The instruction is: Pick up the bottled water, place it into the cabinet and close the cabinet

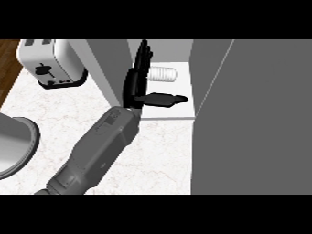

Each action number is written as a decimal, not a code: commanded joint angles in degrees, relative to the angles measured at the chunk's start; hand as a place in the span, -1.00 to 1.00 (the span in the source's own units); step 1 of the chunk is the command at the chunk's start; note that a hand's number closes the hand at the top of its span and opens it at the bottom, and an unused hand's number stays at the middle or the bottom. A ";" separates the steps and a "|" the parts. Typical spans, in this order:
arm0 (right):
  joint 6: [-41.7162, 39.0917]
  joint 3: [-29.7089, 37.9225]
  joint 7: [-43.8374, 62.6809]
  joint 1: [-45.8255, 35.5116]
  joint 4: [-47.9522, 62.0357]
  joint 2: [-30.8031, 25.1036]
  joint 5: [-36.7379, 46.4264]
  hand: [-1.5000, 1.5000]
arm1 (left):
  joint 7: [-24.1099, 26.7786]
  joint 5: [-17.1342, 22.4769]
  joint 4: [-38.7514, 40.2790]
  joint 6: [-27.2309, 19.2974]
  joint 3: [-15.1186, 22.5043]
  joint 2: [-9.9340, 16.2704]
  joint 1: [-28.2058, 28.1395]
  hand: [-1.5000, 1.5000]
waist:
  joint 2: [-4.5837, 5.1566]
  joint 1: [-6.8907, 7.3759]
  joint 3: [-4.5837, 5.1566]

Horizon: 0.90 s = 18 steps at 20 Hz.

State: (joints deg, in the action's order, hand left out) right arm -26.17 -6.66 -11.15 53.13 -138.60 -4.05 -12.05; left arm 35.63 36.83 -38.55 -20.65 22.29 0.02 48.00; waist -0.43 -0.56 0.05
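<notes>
1. From the head view I see one grey forearm come up from the lower edge and end in a black hand [139,73] at the cabinet's mouth. I cannot tell from this view which arm it is, though it enters left of centre.
2. Its fingers are straight, pointing up along the edge of the cabinet's left wall [111,68], with the thumb stuck out to the right; they grip nothing.
3. The bottled water [164,73] lies on its side inside the cabinet [178,112], on the white floor, just beside the fingers.
4. The cabinet door [260,119] stands open and fills the right of my view as a tall grey panel.
5. A toaster [50,64] sits on the marble counter [158,151] at the upper left, and a grey round pot [3,146] at the left edge.
6. I see no other hand.
</notes>
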 commanded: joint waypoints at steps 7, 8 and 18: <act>3.81 -5.61 3.94 3.34 -8.64 2.09 4.37 -1.00 | -1.80 -1.65 -25.77 0.17 9.82 1.00 -17.97 -1.00 | -0.18 1.41 0.01; 2.07 -5.32 0.44 2.76 -5.90 1.63 6.01 -1.00 | -2.06 -1.50 -26.70 0.86 8.75 1.63 -17.71 -1.00 | -0.07 0.70 -0.01; -6.50 -2.81 0.49 1.89 -7.37 -9.74 8.28 1.00 | -7.23 -1.19 -45.94 2.14 15.45 10.34 -34.80 1.00 | -0.13 1.42 0.00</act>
State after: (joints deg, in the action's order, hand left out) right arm -29.78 -10.65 -13.14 54.15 -140.22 -9.32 -6.80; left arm 30.13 35.34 -78.30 -19.49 36.20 6.69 18.84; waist -0.57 0.59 0.04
